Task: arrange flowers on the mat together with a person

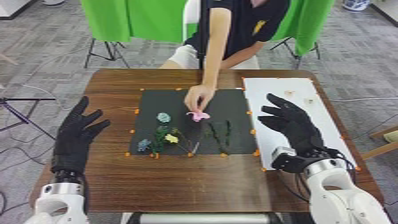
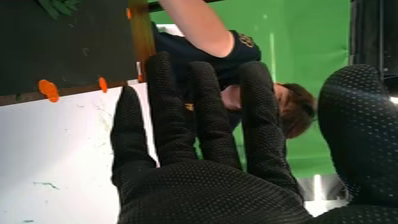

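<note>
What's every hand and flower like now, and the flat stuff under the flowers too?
Left hand: open
Right hand: open
Person's hand: reaching down, at the pink flower
Pink flower: at the person's fingertips
Yellow flower: lying down
Blue flowers: lying down
Mat: flat

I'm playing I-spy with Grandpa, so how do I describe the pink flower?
On the brown table lies a dark mat. Near its middle, right at a person's hand, is the flower. It is pink, unlike the yellow one and bluish ones.
</note>
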